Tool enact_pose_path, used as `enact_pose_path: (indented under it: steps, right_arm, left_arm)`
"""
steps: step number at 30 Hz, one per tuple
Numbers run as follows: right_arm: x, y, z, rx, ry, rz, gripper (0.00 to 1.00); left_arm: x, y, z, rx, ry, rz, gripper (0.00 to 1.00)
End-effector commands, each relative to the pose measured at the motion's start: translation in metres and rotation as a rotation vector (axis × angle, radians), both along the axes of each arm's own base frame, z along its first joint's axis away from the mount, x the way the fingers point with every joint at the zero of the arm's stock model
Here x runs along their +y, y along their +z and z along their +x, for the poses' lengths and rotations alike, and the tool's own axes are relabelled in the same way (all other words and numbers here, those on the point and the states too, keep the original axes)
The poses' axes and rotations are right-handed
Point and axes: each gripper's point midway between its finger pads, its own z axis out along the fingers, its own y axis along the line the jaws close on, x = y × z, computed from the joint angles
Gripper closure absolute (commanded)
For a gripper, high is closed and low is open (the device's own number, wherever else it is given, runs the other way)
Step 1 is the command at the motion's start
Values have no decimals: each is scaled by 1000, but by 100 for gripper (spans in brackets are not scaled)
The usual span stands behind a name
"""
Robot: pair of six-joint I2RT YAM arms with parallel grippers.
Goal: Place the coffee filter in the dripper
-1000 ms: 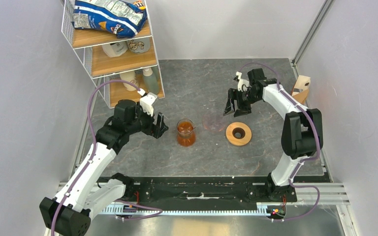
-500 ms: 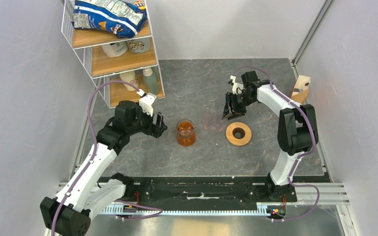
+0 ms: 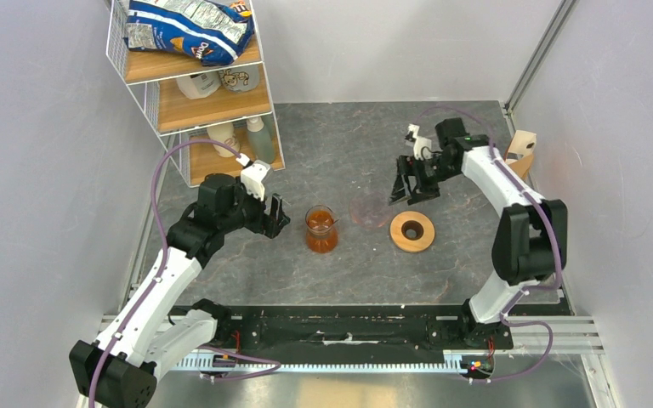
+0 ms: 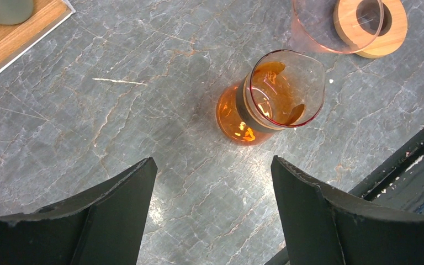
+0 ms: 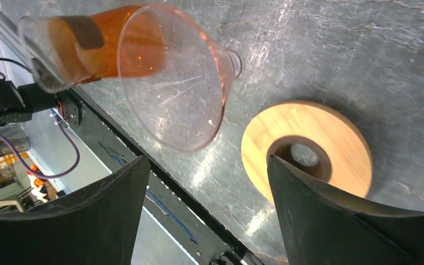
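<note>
Coffee filter cannot be found in any view, so placement is judged not begun: dripper [image 3: 412,245] lies empty just right of the carafe, left claw [image 3: 275,218] and right claw [image 3: 408,189] both spread wide, holding nothing.

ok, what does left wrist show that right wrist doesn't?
Left wrist only: the left gripper, open above the table, and the shelf's wooden corner. Right wrist only: the right gripper, open, and a purple cable past the table edge. Both: the amber carafe standing upright, the clear glass cone, the wooden ring dripper and the black rail. Neither shows a coffee filter.
</note>
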Motion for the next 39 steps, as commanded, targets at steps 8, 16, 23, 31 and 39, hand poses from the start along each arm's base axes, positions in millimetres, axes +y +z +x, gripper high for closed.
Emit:
enact_pose_path:
  steps: [8, 16, 23, 31, 39]
  right_arm:
    - [-88, -10, -21, 72, 4, 122, 20]
    - [-105, -54, -14, 162, -9, 148, 24]
    - [-101, -77, -14, 255, -37, 182, 28]
    - [-93, -87, -21, 335, -40, 259, 39]
    - [-87, -72, -32, 323, -26, 296, 73]
  left_arm:
    - [-13, 14, -6, -12, -68, -62, 15]
    - [-15, 13, -8, 0, -81, -66, 16]
    - [-16, 10, -6, 4, -84, -67, 16]
    - [-16, 8, -6, -11, -104, -48, 17]
    - [-15, 5, -8, -10, -105, -45, 17]
